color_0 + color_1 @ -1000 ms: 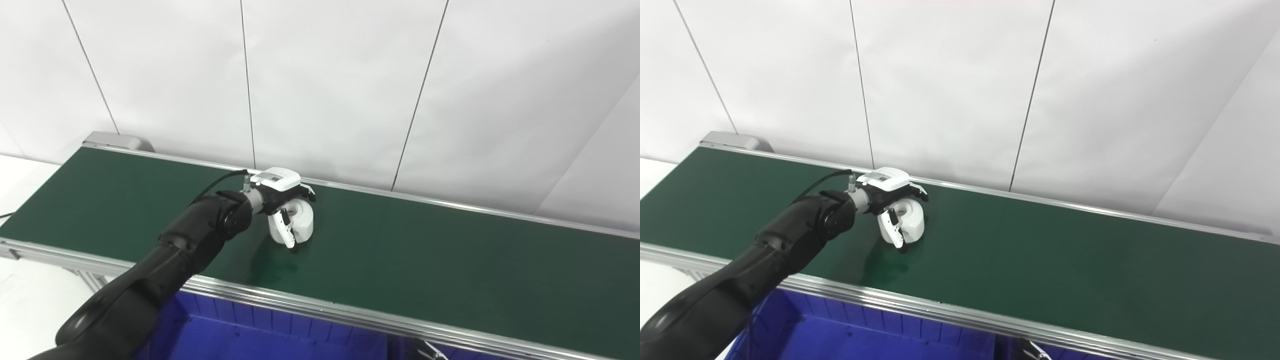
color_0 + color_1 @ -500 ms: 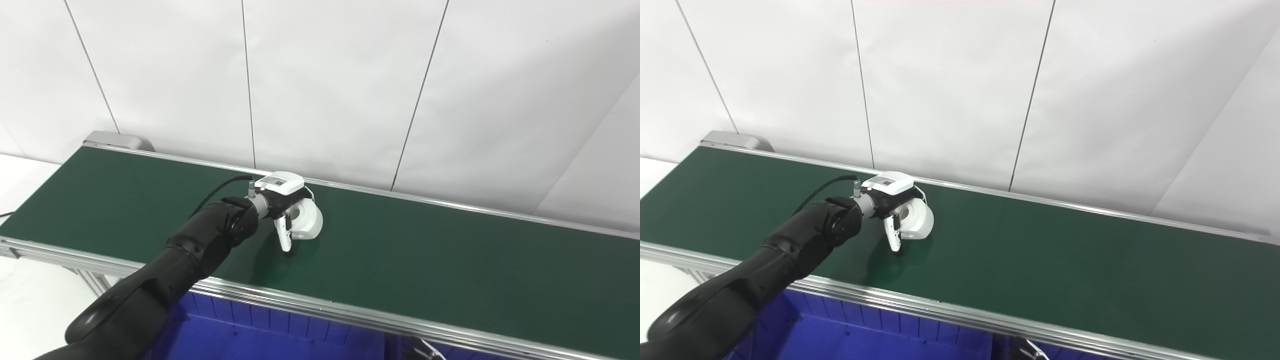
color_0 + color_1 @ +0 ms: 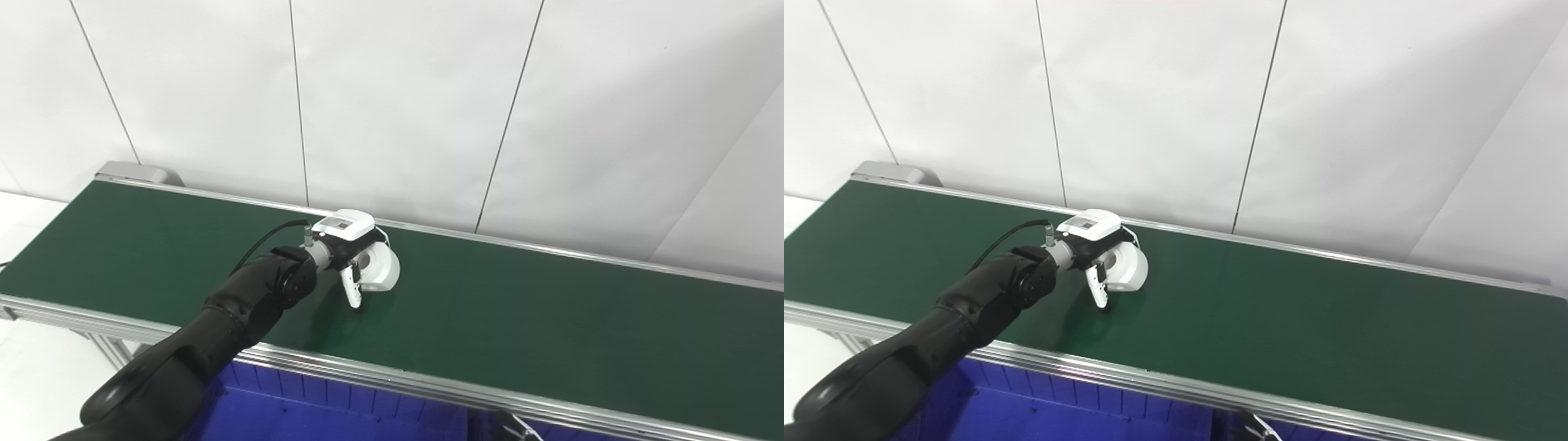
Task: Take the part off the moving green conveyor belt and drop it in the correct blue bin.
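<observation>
Left hand [image 3: 352, 254] fingers [image 3: 353, 290] curl around the white part [image 3: 383, 269] on the belt [image 3: 520, 318]; blue bin [image 3: 318, 413] below.

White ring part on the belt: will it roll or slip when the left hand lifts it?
The white ring part looks rigid and smooth, so probably slippery. Its round rim may roll on the belt. The left hand wraps it; hold firmness unclear.

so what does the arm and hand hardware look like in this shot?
Mostly the left arm shows: glossy black, rounded segments with a bulbous joint near the wrist. A black cable loops from the forearm to a small silver connector at the wrist. The left hand has a white back plate carrying a grey label; the fingers are white with black parts. Part of the right hand is in view at the bottom edge.
</observation>
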### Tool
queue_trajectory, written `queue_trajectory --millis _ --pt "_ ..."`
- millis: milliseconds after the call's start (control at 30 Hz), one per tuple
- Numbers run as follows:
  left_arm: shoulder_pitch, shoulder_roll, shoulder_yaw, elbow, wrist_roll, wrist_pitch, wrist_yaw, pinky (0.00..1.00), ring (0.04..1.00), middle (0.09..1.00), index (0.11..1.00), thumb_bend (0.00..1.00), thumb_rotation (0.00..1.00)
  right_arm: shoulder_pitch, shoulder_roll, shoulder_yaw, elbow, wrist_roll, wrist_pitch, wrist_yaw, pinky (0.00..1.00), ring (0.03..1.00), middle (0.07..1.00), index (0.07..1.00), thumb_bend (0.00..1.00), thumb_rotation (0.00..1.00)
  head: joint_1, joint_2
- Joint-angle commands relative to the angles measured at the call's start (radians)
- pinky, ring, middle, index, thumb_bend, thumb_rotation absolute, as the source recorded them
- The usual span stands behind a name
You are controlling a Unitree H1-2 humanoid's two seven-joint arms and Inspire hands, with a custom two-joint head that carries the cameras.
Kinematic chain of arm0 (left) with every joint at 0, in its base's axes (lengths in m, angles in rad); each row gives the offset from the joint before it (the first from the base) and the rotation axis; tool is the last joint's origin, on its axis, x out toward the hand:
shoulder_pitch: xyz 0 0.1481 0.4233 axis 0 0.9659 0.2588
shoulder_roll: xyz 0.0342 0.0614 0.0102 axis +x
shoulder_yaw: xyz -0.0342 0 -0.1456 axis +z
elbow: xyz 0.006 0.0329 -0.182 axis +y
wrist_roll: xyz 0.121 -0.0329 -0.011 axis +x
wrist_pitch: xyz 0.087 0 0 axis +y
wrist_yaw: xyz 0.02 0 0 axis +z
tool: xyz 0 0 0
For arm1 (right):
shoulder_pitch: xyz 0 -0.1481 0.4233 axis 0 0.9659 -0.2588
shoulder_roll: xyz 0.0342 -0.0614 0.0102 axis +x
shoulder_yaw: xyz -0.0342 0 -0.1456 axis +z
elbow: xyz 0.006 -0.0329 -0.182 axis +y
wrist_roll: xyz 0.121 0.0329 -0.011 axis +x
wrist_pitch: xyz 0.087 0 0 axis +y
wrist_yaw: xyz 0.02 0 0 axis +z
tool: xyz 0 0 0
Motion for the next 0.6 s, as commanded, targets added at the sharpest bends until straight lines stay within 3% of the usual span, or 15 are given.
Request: queue_trajectory --millis 0,167,267,400,567 --pt "-0.011 0.03 0.024 -0.072 -0.028 -0.008 0.005 0.43 0.493 0.524 0.475 0.52 0.0 -0.006 0.004 0.015 -0.031 -0.001 -0.057 0.016 0.75 0.804 0.805 0.865 0.84 1.0 0.0 0.003" --pt "0.033 0.075 0.053 -0.275 -0.054 0.014 -0.082 0.45 0.506 0.524 0.472 0.52 0.0 -0.005 0.002 0.021 -0.041 0.002 -0.057 0.019 0.75 0.809 0.809 0.866 0.85 1.0 -0.003 0.034" --pt "0.054 0.101 0.074 -0.4 -0.076 0.025 -0.145 0.37 0.433 0.491 0.484 0.52 0.0 -0.003 -0.002 0.025 -0.053 0.003 -0.057 0.021 0.76 0.815 0.816 0.871 0.84 1.0 -0.004 0.046" --pt "0.098 0.151 0.104 -0.693 -0.098 0.107 -0.297 0.35 0.4 0.456 0.495 0.52 0.0 -0.003 -0.011 0.03 -0.058 0.007 -0.057 0.021 0.76 0.821 0.815 0.875 0.85 1.0 -0.003 0.08" --pt "0.164 0.179 0.125 -1.004 -0.114 0.21 -0.457 0.34 0.398 0.452 0.498 0.52 0.0 -0.001 -0.033 0.027 -0.085 0.038 -0.047 0.038 0.77 0.823 0.817 0.875 0.87 1.0 0.033 0.179"
